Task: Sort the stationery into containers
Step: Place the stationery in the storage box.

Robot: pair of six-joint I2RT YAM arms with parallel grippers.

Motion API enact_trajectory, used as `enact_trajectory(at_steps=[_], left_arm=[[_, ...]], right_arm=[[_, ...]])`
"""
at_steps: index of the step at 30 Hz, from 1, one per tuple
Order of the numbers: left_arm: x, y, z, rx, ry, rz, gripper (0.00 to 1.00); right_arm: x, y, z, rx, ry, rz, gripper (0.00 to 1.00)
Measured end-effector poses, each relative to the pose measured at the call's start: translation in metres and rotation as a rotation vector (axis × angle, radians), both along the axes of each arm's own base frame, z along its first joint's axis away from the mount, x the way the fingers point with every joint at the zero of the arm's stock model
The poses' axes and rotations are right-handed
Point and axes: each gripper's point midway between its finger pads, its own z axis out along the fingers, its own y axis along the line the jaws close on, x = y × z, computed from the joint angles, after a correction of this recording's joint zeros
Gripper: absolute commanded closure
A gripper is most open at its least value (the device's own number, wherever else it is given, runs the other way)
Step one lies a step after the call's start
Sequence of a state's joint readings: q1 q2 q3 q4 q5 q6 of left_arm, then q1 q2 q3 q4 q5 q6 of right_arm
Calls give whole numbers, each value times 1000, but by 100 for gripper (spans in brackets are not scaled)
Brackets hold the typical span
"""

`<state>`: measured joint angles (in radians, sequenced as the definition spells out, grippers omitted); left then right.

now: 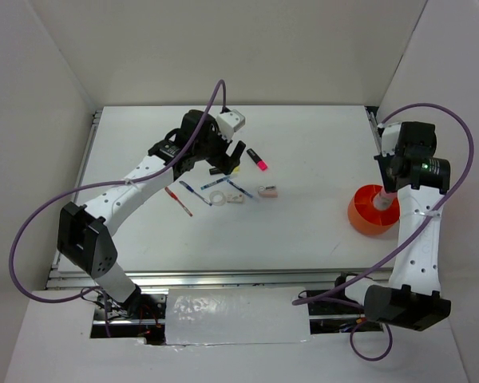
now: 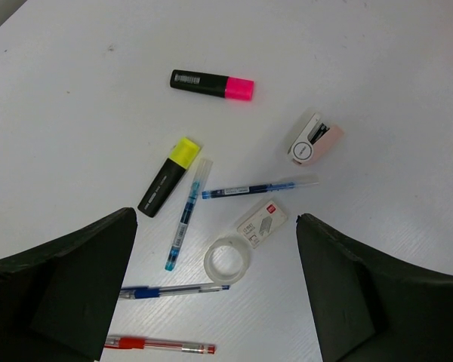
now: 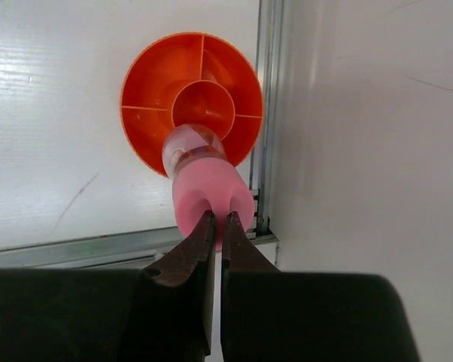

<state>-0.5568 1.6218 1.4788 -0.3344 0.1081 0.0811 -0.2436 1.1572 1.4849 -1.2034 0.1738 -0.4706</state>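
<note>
The pink tube hangs upright from the right tool, whose fingers are pressed almost together, pinching the tube's flat upper end. Directly below the tool, the tube's clear lower end points into the round middle well of the orange cup. Whether it touches the bottom cannot be told. The cup stands on the table, close to its right edge.

Well apart from it, the left tool hovers over the rest of the stationery, fingers spread wide and holding nothing. In the left wrist view, the clear tape ring lies between the fingers, and a small white box touches it on the far side. Nearer the left finger lie a blue pen and a red pen. Beyond the fingertips are a pale blue pen, a dark blue pen and a yellow-capped highlighter. Farther out are a pink-capped highlighter and a small white-and-pink item.
</note>
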Motion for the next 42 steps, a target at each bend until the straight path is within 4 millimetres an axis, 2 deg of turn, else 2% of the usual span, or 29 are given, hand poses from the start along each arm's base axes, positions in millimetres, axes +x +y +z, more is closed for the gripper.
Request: enact_trajectory(at_steps=[8, 17, 27, 29, 31, 32, 33, 34, 42], left_arm=[[0, 0, -1, 18, -10, -8, 1], [-2, -5, -6, 29, -6, -21, 1], [-1, -5, -9, 36, -3, -16, 1], [-1, -5, -9, 37, -4, -17, 1], [-1, -5, -9, 38, -4, -17, 1], [-1, -4, -9, 38, -5, -18, 1], [0, -4, -9, 40, -6, -20, 1], [0, -4, -9, 45, -10, -23, 1], [3, -2, -15, 62, -7, -22, 1]], right_arm=[[14, -12, -3, -14, -9, -7, 100], [29, -16, -16, 7, 21, -3, 100], [33, -16, -25, 16, 42, 0, 96], [34, -18, -28, 13, 49, -2, 94], [34, -18, -33, 13, 60, -2, 84], [35, -19, -34, 12, 67, 0, 79], [35, -19, -36, 14, 71, 0, 65], [35, -19, -36, 16, 73, -2, 61], [36, -19, -37, 13, 78, 2, 60]])
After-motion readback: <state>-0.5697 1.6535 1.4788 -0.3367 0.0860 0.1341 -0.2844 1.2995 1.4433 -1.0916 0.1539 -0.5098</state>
